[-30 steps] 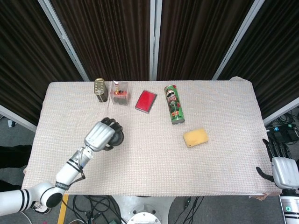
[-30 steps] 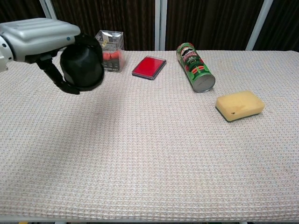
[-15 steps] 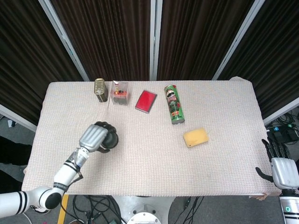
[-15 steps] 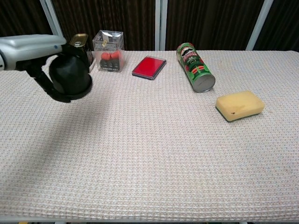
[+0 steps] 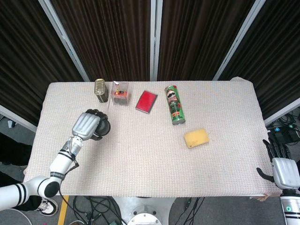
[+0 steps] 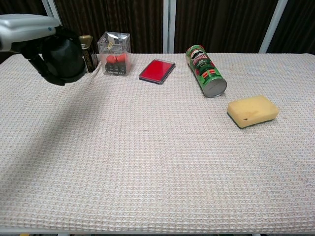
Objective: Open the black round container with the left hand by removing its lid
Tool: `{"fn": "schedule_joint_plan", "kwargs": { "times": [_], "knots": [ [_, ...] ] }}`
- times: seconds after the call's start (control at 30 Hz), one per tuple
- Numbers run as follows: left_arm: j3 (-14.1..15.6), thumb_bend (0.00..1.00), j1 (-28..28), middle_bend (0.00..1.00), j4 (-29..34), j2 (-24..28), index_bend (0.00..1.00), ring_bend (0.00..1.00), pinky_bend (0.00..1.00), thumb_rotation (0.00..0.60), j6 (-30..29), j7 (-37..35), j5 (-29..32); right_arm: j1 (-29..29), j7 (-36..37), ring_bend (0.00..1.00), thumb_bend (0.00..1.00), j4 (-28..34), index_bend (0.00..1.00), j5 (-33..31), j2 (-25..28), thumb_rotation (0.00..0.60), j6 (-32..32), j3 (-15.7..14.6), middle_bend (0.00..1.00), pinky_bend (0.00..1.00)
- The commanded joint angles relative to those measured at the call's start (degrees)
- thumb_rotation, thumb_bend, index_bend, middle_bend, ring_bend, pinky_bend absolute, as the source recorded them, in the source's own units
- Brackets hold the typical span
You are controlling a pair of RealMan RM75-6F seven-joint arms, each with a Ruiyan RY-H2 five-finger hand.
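Holding the black round container (image 6: 63, 58) tight in my left robot hand (image 5: 86, 125), gold tin (image 5: 99, 89) just behind it

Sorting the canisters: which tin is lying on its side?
The green Pringles can lies on its side; the small gold tin by the clear box stands upright.

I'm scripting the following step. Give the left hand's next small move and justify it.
Probably lower the black round container to the table: the left hand holds it raised at the left, no separate lid shows, and the right hand rests off the table's right edge.
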State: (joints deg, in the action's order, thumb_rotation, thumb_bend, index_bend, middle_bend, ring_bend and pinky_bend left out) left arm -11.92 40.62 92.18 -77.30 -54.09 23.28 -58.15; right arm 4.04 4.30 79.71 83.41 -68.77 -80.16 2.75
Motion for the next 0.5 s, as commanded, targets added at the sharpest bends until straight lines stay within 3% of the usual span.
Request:
{"fn": "schedule_joint_plan", "kwargs": {
  "times": [0.03, 0.13, 0.2, 0.33, 0.5],
  "knots": [
    [3.23, 0.32, -1.42, 0.5, 11.85, 4.07, 0.49, 0.24, 0.24, 0.6, 0.86, -2.46, -5.24, -0.13, 0.1, 0.0, 0.12, 0.09, 0.0, 0.45, 0.08, 0.6, -0.47, -0.18, 0.0, 0.0],
    [9.38, 0.32, -3.14, 0.5, 19.98, 4.08, 0.49, 0.24, 0.24, 0.6, 0.01, -1.57, -17.16, -0.29, 0.35, 0.0, 0.12, 0.28, 0.0, 0.52, 0.33, 0.6, -1.12, 0.04, 0.0, 0.0],
    [10.34, 0.32, -3.83, 0.5, 19.57, 3.44, 0.49, 0.24, 0.24, 0.6, -1.28, -1.22, -19.32, -0.34, 0.54, 0.0, 0.12, 0.34, 0.0, 0.62, 0.47, 0.6, -1.26, 0.02, 0.0, 0.0],
    [6.96, 0.32, -4.11, 0.5, 13.02, 2.54, 0.49, 0.24, 0.24, 0.6, -2.4, -3.7, -11.62, -0.2, 0.89, 0.0, 0.12, 0.81, 0.0, 1.05, 0.86, 0.6, -1.57, 0.16, 0.0, 0.0],
    [4.69, 0.32, -4.29, 0.5, 0.2, -0.55, 0.49, 0.24, 0.24, 0.6, -6.18, 1.07, -5.98, 0.47, -0.66, 0.0, 0.12, 3.61, 0.0, 2.29, 1.71, 0.6, -2.91, 0.95, 0.0, 0.0]
  ]
}}
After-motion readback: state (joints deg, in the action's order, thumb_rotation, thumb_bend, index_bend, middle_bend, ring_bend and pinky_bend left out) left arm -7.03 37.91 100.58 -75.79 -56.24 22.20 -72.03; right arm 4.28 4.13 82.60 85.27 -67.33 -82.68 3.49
